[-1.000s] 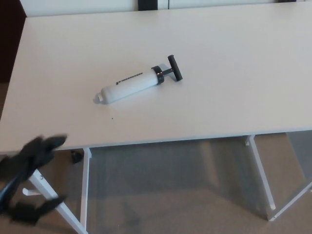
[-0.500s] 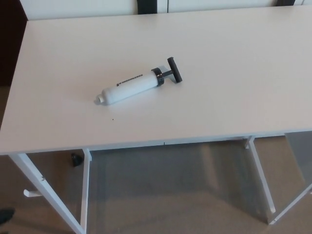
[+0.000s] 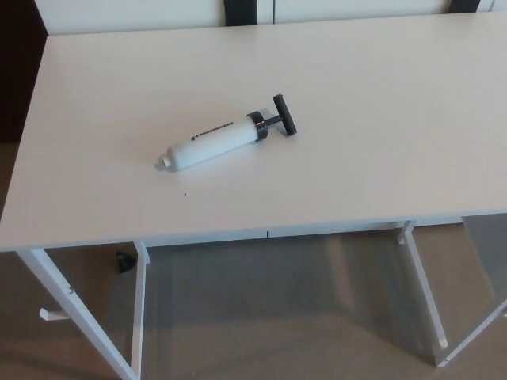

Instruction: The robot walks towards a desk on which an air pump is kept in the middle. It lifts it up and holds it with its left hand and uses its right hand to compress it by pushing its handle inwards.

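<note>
White pump (image 3: 215,141) lies on its side mid-bench (image 3: 380,158), black handle (image 3: 283,114) pointing to the far right, nozzle toward the near left. Neither hand shows, so their state is unseen.

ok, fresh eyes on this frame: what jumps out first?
The air pump lying on its side near the middle of the white desk, white barrel pointing to the lower left, black T-handle to the upper right with only a short bit of rod showing. Nothing else sits on the desktop apart from a tiny dark speck just in front of the pump. Neither robot hand is in view.
</note>
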Motion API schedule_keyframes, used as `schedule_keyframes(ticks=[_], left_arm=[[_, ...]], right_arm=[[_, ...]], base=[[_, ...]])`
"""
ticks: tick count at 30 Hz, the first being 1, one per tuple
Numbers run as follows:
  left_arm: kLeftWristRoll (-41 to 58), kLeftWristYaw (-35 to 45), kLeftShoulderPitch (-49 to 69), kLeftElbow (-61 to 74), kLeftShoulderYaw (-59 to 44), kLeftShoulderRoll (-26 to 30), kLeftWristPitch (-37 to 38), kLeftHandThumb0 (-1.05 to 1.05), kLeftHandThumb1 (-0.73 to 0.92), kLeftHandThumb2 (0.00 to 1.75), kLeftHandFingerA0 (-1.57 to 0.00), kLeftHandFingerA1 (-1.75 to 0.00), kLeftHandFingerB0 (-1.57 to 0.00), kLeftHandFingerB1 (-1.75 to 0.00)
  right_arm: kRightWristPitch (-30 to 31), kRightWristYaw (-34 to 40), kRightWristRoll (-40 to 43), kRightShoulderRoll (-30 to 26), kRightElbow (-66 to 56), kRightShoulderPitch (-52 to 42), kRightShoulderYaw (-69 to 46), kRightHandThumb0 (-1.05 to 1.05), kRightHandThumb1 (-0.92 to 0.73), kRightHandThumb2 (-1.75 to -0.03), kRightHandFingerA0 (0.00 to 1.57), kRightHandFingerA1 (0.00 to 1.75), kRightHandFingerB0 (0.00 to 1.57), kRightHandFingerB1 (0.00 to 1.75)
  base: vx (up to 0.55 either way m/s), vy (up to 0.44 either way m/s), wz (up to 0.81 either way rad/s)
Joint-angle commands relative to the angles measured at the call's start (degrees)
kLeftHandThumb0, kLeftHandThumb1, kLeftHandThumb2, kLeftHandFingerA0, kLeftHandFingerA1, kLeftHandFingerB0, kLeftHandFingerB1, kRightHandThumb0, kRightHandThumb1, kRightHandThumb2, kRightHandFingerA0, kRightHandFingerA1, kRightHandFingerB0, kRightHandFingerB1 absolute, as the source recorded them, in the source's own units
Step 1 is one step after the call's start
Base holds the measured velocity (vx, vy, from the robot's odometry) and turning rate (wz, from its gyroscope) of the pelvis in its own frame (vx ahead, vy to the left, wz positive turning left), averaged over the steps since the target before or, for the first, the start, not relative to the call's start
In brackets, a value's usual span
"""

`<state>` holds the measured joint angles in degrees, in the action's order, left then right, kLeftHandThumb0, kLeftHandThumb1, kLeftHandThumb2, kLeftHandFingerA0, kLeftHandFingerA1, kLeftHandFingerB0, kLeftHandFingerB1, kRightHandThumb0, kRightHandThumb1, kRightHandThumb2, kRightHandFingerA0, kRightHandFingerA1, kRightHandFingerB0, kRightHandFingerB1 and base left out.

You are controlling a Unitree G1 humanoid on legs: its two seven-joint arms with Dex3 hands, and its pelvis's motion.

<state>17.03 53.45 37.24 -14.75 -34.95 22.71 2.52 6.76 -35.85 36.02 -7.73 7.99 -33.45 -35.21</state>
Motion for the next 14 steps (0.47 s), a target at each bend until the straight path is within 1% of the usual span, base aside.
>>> schedule_keyframes(ticks=[1, 4, 5, 6, 7, 8, 9, 10, 12, 13, 14], left_arm=[[14.17, 1.82, -9.04, -25.08, -8.37, -0.82, -12.74, -0.36, 0.49, 1.06, -0.01, -0.49, 0.00, -0.48], [13.40, 1.47, -9.32, -25.70, -8.21, -0.68, -12.21, -0.36, 0.51, 1.07, -0.01, -0.49, 0.00, -0.48], [13.29, 1.61, -9.48, -26.13, -8.36, -0.56, -11.69, -0.36, 0.49, 1.06, -0.01, -0.49, 0.00, -0.48], [13.21, 1.77, -9.67, -26.61, -8.50, -0.45, -11.32, -0.36, 0.49, 1.06, -0.01, -0.49, 0.00, -0.48], [14.11, 2.81, -10.16, -27.27, -9.15, -0.11, -12.39, -0.74, 0.68, 0.93, -0.16, -0.46, -0.10, -0.39], [14.42, 3.15, -10.38, -27.65, -9.39, 0.10, -13.00, -0.74, 0.68, 0.93, -0.17, -0.45, -0.10, -0.39], [14.57, 3.39, -10.57, -28.05, -9.55, 0.28, -13.34, -0.74, 0.68, 0.93, -0.17, -0.45, -0.10, -0.39], [14.52, 3.77, -10.83, -28.72, -9.65, 0.47, -13.14, -0.73, 0.70, 0.94, -0.16, -0.45, -0.10, -0.39], [14.39, 4.38, -11.25, -29.80, -9.81, 0.77, -12.75, -0.73, 0.70, 0.94, -0.16, -0.45, -0.10, -0.39], [14.23, 4.41, -11.44, -30.09, -9.80, 0.80, -12.38, -0.71, 0.84, 0.66, -0.24, -0.35, -0.17, -0.27], [14.23, 4.41, -11.44, -30.09, -9.80, 0.80, -12.38, -0.71, 0.84, 0.66, -0.24, -0.35, -0.17, -0.27]], right_arm=[[14.47, -13.91, 17.26, -5.68, 20.42, 3.50, -10.24, -0.91, -0.82, -1.16, 0.08, 0.26, 0.07, 0.13], [15.66, -13.52, 17.76, -5.69, 19.97, 3.55, -10.62, -0.91, -0.83, -1.18, 0.08, 0.28, 0.07, 0.12], [15.45, -14.04, 17.55, -5.92, 20.89, 4.07, -10.80, -0.79, -0.74, -1.15, 0.01, 0.39, 0.00, 0.23], [15.24, -14.57, 17.31, -6.14, 21.77, 4.52, -10.96, -0.79, -0.74, -1.15, 0.01, 0.39, 0.00, 0.23], [15.74, -14.92, 17.59, -6.28, 22.36, 5.27, -11.38, -0.91, -0.80, -1.16, 0.08, 0.30, 0.07, 0.14], [15.69, -15.55, 17.60, -6.32, 22.47, 5.45, -11.50, -0.97, -0.84, -1.18, 0.07, 0.19, 0.06, 0.06], [15.63, -16.12, 17.55, -6.39, 22.67, 5.60, -11.61, -0.97, -0.84, -1.18, 0.07, 0.19, 0.06, 0.06], [16.14, -16.84, 17.94, -6.52, 22.53, 5.58, -11.83, -0.94, -0.82, -1.18, 0.00, 0.15, 0.00, 0.07], [16.96, -17.71, 18.39, -6.75, 22.55, 5.65, -12.22, -0.94, -0.82, -1.18, 0.00, 0.15, 0.00, 0.07], [17.56, -18.04, 18.67, -6.95, 22.68, 5.82, -12.42, -0.95, -0.82, -1.18, 0.00, 0.13, 0.00, 0.06], [17.56, -18.04, 18.67, -6.95, 22.68, 5.82, -12.42, -0.95, -0.82, -1.18, 0.00, 0.13, 0.00, 0.06]], base=[[0.00, 0.000, 0.00], [0.00, 0.000, 0.00], [0.00, 0.000, 0.00], [0.00, 0.000, 0.00], [0.00, 0.000, 0.00], [0.00, 0.000, 0.00], [0.00, 0.000, 0.00], [0.00, 0.000, 0.00], [0.00, 0.000, 0.00], [0.00, 0.000, 0.00], [0.00, 0.000, 0.00]])
